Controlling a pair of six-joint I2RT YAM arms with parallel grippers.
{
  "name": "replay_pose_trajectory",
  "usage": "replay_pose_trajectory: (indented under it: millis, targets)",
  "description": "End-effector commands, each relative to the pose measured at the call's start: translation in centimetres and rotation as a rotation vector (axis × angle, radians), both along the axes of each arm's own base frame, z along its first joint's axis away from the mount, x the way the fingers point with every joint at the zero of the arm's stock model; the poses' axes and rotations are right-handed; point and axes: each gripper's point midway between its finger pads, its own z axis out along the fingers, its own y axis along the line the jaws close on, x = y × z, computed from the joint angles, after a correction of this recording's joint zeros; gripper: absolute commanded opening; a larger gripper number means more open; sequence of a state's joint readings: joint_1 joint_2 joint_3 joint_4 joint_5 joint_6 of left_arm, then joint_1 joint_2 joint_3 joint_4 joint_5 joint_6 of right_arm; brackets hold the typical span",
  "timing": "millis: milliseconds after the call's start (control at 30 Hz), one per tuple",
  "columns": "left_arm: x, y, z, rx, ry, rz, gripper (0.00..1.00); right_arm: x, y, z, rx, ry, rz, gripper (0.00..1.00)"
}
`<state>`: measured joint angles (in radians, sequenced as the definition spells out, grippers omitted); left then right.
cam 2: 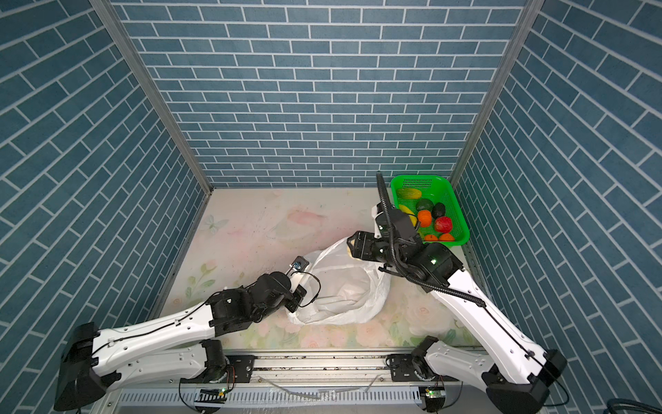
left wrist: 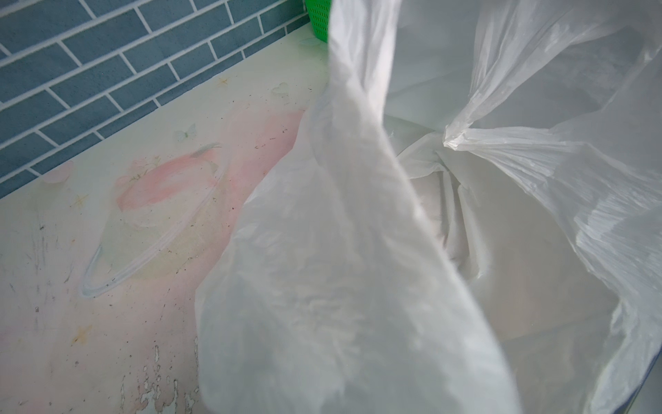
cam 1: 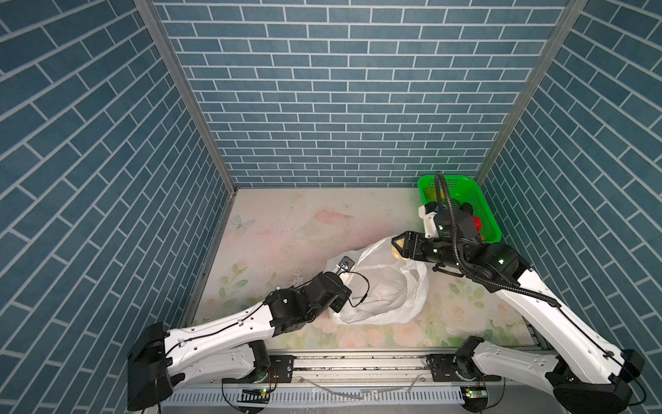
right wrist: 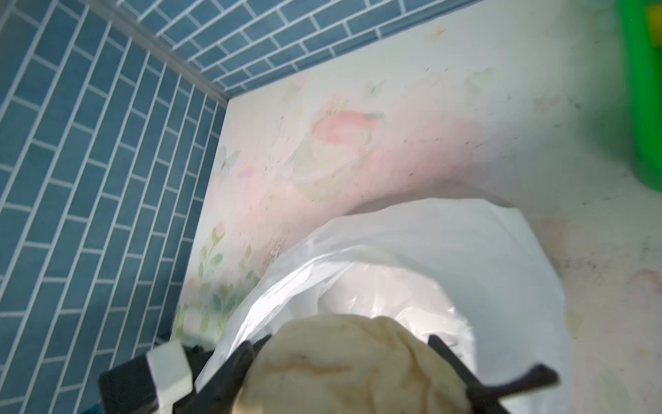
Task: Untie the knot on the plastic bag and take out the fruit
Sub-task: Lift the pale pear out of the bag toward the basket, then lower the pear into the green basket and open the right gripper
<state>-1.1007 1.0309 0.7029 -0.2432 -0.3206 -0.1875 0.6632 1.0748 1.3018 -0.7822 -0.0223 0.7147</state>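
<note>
The white plastic bag lies mid-table with its mouth standing open. The knot is out of view; a handle loop hangs loose. My left gripper is at the bag's left rim, shut on the plastic, which drapes over its fingers in the left wrist view. My right gripper hovers over the bag's far rim, shut on a cream-white fruit. Other fruit lies in the basket: a red one, an orange one, a dark avocado.
The green basket stands in the back right corner, just behind the right arm's wrist. Blue brick walls close the table on three sides. The flowered tabletop is bare behind and left of the bag.
</note>
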Motion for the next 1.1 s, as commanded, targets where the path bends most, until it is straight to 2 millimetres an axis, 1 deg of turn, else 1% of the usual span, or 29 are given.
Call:
replay_pose_trajectory:
  millis: [0,33,67,167,267,433,600,700,867,967,1067]
  targets:
    - [0.2,0.6,0.1,0.004,-0.003,0.024,0.0,2.0,-2.7,2.5,0.014,-0.082,-0.042,0.6]
    - [0.1,0.9,-0.7,0.021,0.003,0.026,0.0,2.8,-3.5,2.6,0.02,-0.088,-0.063,0.6]
    - [0.1,0.9,-0.8,0.019,0.005,0.028,0.0,3.8,-4.3,2.5,0.024,-0.094,-0.09,0.6]
    - [0.1,0.8,-0.9,0.008,0.002,0.027,0.0,7.2,-7.1,1.9,0.021,-0.106,-0.179,0.6]
    - [0.2,0.5,-0.8,-0.001,0.001,0.024,0.0,10.8,-9.8,0.5,0.018,-0.118,-0.267,0.6]
    - [0.3,0.4,-0.4,-0.012,-0.01,0.026,0.0,16.4,-14.7,-2.9,-0.027,-0.108,-0.394,0.6]
    - [0.2,0.7,0.0,-0.03,-0.016,0.033,0.0,20.7,-19.0,-6.7,-0.05,-0.071,-0.47,0.59]
    - [0.2,0.9,0.2,-0.033,-0.019,0.033,0.0,22.5,-20.9,-8.3,-0.083,-0.053,-0.49,0.6]
    - [0.2,0.7,0.2,-0.027,-0.018,0.028,0.0,24.7,-23.3,-11.2,-0.114,0.006,-0.51,0.6]
    - [0.3,0.5,0.3,-0.03,-0.019,0.025,0.0,25.3,-24.5,-12.9,-0.135,0.039,-0.526,0.61]
    - [0.4,0.2,0.3,-0.031,-0.019,0.024,0.0,25.5,-25.2,-14.0,-0.159,0.067,-0.535,0.66]
